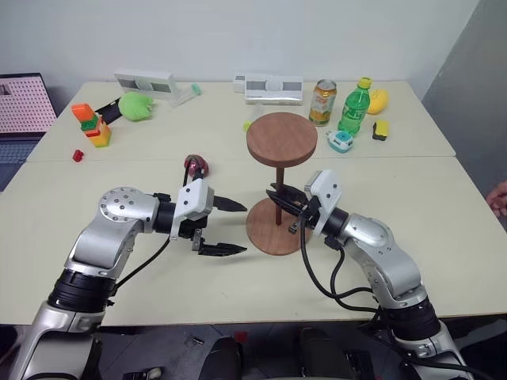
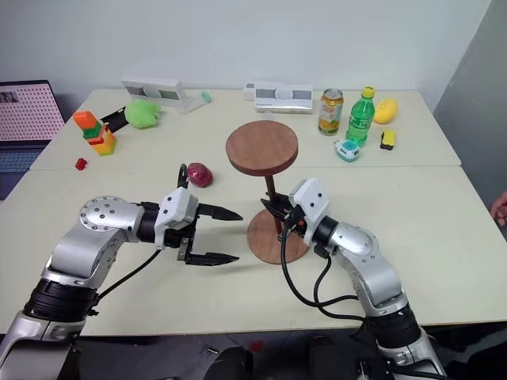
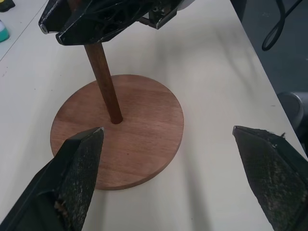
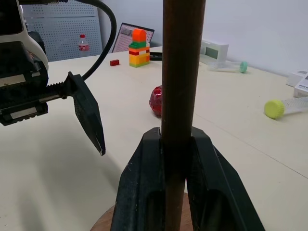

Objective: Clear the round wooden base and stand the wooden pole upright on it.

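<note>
The round wooden base (image 1: 269, 235) lies flat in the middle of the near table. The wooden pole (image 1: 278, 204) stands upright on its centre, with the pole's round disc (image 1: 282, 138) at the top. My right gripper (image 1: 280, 198) reaches in from the right and is shut on the rod a little above the base; the right wrist view shows both fingers (image 4: 144, 187) pressed against the pole (image 4: 180, 72). My left gripper (image 1: 244, 227) hovers just left of the base, wide open and holding nothing, its fingers (image 3: 79, 166) pointing at the base (image 3: 139, 139).
A small red fruit (image 1: 196, 166) lies behind my left gripper. At the back stand a can (image 1: 322, 103), a green bottle (image 1: 355, 107), a block stack (image 1: 93, 125), a green toy (image 1: 136, 105) and white boxes (image 1: 273, 87). A person's hand (image 1: 499, 198) shows at the right edge.
</note>
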`<action>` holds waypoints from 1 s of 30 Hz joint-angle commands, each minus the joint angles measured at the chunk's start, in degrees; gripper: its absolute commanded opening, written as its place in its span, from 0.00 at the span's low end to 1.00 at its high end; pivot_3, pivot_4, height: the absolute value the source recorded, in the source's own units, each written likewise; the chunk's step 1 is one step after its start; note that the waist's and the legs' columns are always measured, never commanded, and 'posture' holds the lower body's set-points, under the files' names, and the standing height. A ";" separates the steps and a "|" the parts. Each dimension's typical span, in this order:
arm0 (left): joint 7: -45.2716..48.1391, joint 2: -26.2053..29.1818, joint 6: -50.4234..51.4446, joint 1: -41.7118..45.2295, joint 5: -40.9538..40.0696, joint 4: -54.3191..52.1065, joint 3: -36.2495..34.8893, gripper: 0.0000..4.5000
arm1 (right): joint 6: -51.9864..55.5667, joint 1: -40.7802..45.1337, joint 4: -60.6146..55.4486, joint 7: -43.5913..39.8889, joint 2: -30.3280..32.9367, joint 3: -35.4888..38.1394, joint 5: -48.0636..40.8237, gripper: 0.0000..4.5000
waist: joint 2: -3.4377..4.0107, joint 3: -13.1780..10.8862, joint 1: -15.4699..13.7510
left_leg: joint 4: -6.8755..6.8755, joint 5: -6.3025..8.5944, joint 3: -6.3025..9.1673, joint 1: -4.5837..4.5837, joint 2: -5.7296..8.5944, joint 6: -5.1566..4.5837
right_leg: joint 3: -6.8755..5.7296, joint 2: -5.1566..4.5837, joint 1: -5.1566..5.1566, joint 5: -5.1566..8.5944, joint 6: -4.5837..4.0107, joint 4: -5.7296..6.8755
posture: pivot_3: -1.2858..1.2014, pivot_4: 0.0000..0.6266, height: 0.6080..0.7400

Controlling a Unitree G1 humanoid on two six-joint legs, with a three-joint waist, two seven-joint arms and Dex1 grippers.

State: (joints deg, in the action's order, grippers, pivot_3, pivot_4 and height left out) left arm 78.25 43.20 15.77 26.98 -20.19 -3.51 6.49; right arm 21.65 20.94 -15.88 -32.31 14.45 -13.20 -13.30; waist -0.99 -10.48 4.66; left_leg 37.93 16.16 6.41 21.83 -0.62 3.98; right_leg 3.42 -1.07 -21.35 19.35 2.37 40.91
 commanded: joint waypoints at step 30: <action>0.23 5.28 10.26 0.22 -7.74 -4.12 -7.13 1.00 | 14.83 -7.12 -13.79 -27.10 35.95 22.56 -24.78 0.99 | -0.04 -0.15 -1.31 | -0.03 0.03 -0.03 0.18 -0.03 -0.06 | 0.00 0.03 -0.07 0.01 0.02 -0.17 | 0.52 0.24 1.00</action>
